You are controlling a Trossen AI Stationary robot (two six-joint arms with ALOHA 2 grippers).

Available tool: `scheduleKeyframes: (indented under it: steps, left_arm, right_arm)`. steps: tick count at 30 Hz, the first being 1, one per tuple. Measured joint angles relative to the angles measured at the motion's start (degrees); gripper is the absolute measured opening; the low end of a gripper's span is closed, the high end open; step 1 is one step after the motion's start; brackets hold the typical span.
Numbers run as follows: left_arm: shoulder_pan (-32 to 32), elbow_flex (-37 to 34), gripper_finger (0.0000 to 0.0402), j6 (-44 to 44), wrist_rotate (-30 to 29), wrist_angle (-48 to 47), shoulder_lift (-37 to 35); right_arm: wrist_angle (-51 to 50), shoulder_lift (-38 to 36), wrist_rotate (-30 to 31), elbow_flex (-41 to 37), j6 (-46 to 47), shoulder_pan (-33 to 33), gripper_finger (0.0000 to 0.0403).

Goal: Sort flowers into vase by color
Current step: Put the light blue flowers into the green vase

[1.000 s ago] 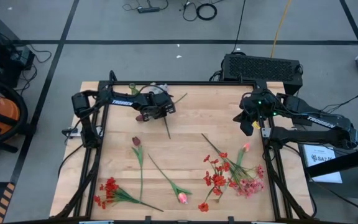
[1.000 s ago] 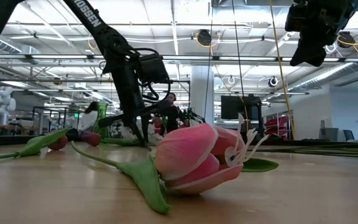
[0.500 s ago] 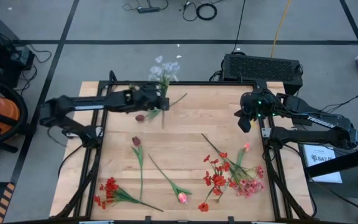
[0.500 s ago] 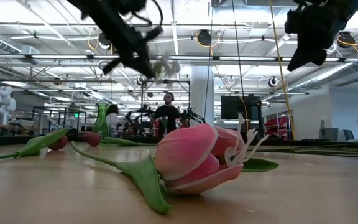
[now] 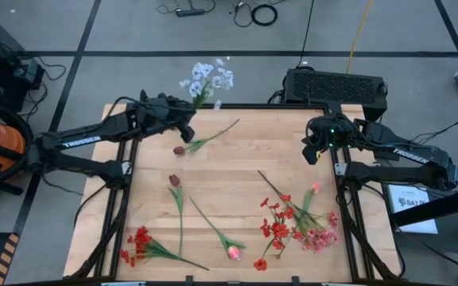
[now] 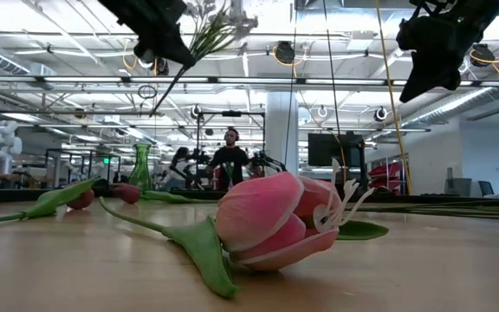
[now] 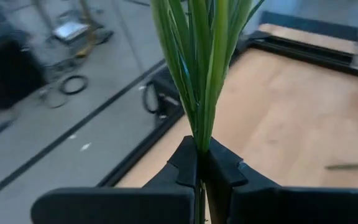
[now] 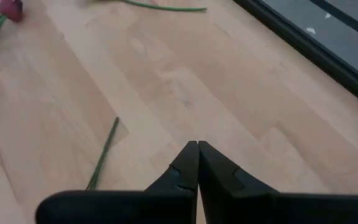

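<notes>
Two grippers up off the table [image 5: 237, 171]. Left gripper [image 5: 186, 119] clamped on the stems of the white sprig [image 5: 207, 79], raised over the far left corner; blooms hanging out past the far edge, over the floor. From the left wrist, fingers [image 7: 185, 163] pinched tight around a bundle of green stems [image 7: 199, 68]. From table height, same gripper [image 6: 171, 52] high at upper left, sprig [image 6: 208, 33] slanting out of it. Right gripper [image 5: 312, 152] pressed shut on nothing, poised over the far right part of the table; from its wrist, fingers [image 8: 194, 163] meeting tip to tip above bare wood.

Lying just beside the left gripper: a dark red bud [image 5: 179, 149] with its stem running toward the far edge. Nearer the middle, another dark red tulip [image 5: 174, 181], stem trailing toward the near edge. Next to it, a pink tulip [image 5: 233, 253], head at the near edge, stem slanting back to the centre; same pink tulip [image 6: 271, 221] filling the low view. At the near left corner, a red cluster [image 5: 139, 242]. On the right half, below the right gripper: red flowers [image 5: 277, 226], a pink cluster [image 5: 320, 237] and a pink bud [image 5: 315, 188], stems crossing one another. Green vase [image 6: 142, 169] at the far left in the low view. Person [image 6: 230, 160] in the room beyond.
</notes>
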Motion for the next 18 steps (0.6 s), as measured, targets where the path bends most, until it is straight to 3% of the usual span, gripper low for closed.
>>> scheduleKeyframes:
  steps: [5, 10, 18]
  left_arm:
    - [6.24, -9.29, 0.001, 1.86, 7.23, 11.19, -7.57]
    - [12.92, -19.7, 0.001, 4.31, 14.72, 25.99, -15.17]
    - [24.17, -29.15, 0.001, 4.45, 18.26, 40.07, -19.15]
  right_arm:
    - [0.04, 0.07, 5.16, 0.0, 2.95, -0.01, 0.0]
    - [0.04, 0.07, 5.21, 0.0, 4.07, 0.0, 0.0]
    - [0.06, 0.07, 6.57, 0.0, 5.19, -0.02, 0.0]
